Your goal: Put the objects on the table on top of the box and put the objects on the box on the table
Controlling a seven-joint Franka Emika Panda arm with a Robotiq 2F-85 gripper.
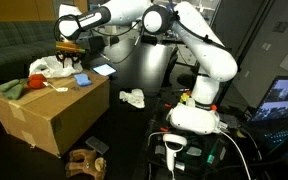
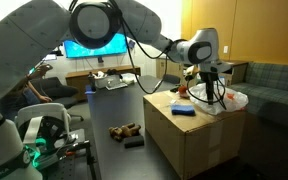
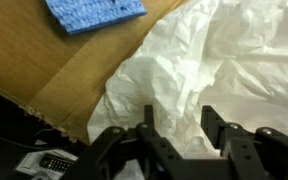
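Brown cardboard takes up part of the scene. The box [image 1: 46, 120] [image 2: 196, 140] sits on the dark table [image 2: 109, 112] and shows in both exterior views, with the gripper [image 1: 72, 50] hanging just above its top, towards one end. From outside you can't really read the jaws; the wrist view is what sorts that out. There the two fingers [image 3: 149, 126] stand partly apart with a clear gap and nothing pinched between them. Right under them is a crumpled white sheet [image 3: 199, 70] spread on the box top, though plastic or paper is hard to call. That same view catches a blue sponge [image 3: 94, 12] lying flat on the cardboard beside the sheet, apart from the fingers, and it's visible on the box in both exterior views too. In an exterior view the other end of the box top has a red thing [image 1: 36, 82] and a green thing [image 1: 12, 90] close together, too small to name. Those don't make it into the wrist view at all. Also only from outside: a white cloth [image 1: 132, 97] lying on the table near the box, and a brown lump [image 2: 127, 130] further out on the dark surface. One more outside-only thing is the lit monitor [image 2: 94, 45] behind the arm.
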